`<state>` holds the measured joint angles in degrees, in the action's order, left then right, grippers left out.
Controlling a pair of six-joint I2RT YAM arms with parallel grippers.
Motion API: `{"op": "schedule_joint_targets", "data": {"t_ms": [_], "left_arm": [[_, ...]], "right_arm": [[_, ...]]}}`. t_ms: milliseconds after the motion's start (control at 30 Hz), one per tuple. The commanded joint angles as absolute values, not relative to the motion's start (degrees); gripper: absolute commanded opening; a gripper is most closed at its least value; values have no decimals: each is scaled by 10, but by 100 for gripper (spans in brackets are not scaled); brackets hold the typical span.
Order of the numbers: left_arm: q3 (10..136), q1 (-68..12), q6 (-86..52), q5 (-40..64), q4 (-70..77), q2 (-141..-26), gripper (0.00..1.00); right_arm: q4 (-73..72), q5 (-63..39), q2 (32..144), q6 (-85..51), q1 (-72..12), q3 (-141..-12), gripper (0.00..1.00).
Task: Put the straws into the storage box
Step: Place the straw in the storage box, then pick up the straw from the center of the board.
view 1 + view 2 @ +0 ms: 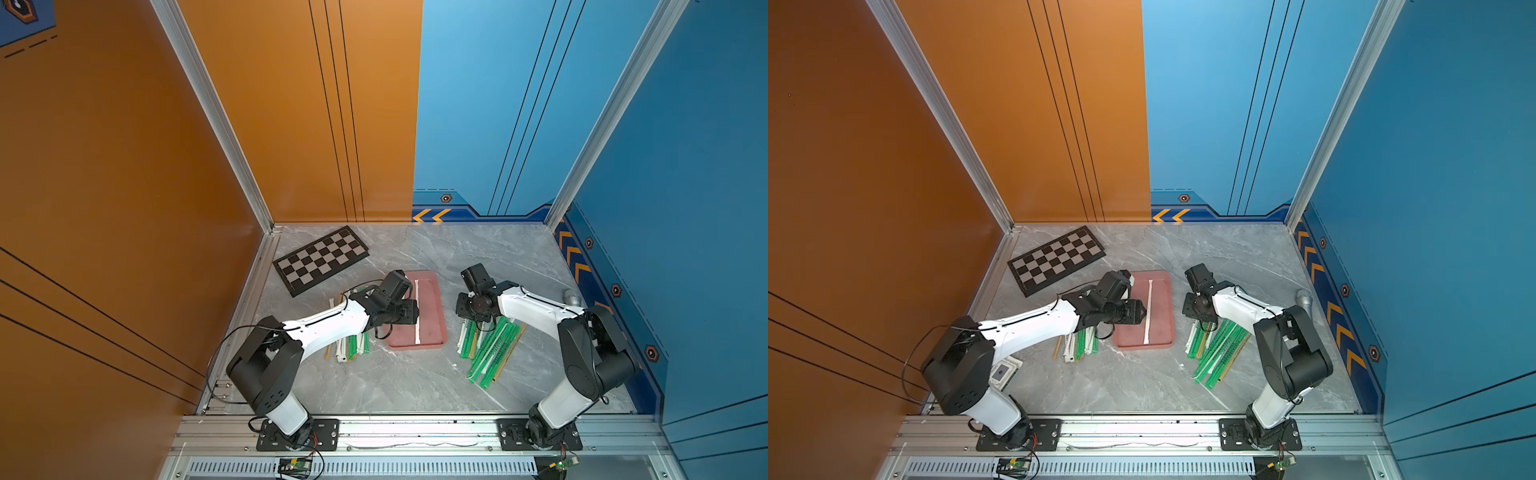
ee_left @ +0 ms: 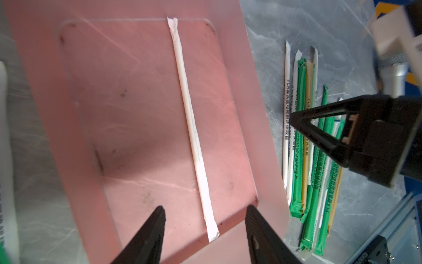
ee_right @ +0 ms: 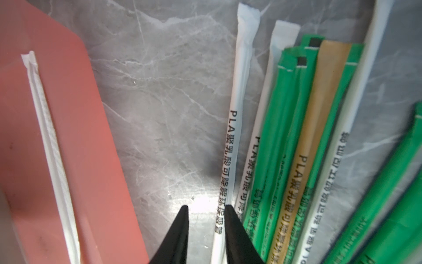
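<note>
In both top views the pink storage box (image 1: 434, 318) sits mid-table between the two arms, where either can reach it. One white wrapped straw (image 1: 417, 316) lies lengthwise inside. The remaining straws wait in two loose fans on the marble table (image 1: 395, 386), one (image 1: 351, 345) under the left arm and one (image 1: 494, 353) beside the right arm, so each arm seems to have its own supply. The left gripper (image 1: 1142, 311) hovers over the box's left side. The right gripper (image 1: 473, 326) points down onto the far end of its fan.

In the left wrist view, the left gripper's jaws stand wide apart and empty above the box floor. The white wrapped straw (image 2: 187, 109) lies flat below, touching neither finger. It runs along the box's long side, probably because it would not fit crosswise.

In the right wrist view, the right gripper (image 3: 206, 206) has its jaws narrowly parted, straddling a printed white straw (image 3: 230, 137) at the fan's edge nearest the box. One finger sits against it and the other stands clear over bare marble, so the straw is not yet pinched. Taking the edge straw likely spares the fingers from wedging between neighbours.
</note>
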<state>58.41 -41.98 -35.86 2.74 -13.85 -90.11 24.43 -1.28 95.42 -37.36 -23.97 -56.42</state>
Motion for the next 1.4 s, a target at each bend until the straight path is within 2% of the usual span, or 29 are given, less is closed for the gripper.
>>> {"op": "schedule_joint_targets", "data": {"t_ms": [0,233,333,400,533,833,1033,1367], "left_arm": [[558,-422,-336,-26,-161,-854,65],[518,-418,-320,-86,-177,-789,82],[502,-416,-320,-104,-177,-766,85],[492,-413,-320,-113,-177,-754,94],[477,-406,-325,-127,-180,-732,99],[458,-391,-324,-130,-188,-708,99],[447,-378,-332,-157,-207,-679,99],[403,-333,-356,-153,-214,-630,99]], "right_arm": [[250,7,970,-373,-244,-583,29],[276,36,984,-366,-250,-591,29],[281,44,990,-367,-254,-592,29],[291,54,998,-363,-259,-597,29],[306,67,1003,-360,-266,-601,29],[307,65,1019,-360,-276,-602,29],[315,68,1036,-355,-279,-611,25],[311,63,1004,-358,-279,-617,6]]}}
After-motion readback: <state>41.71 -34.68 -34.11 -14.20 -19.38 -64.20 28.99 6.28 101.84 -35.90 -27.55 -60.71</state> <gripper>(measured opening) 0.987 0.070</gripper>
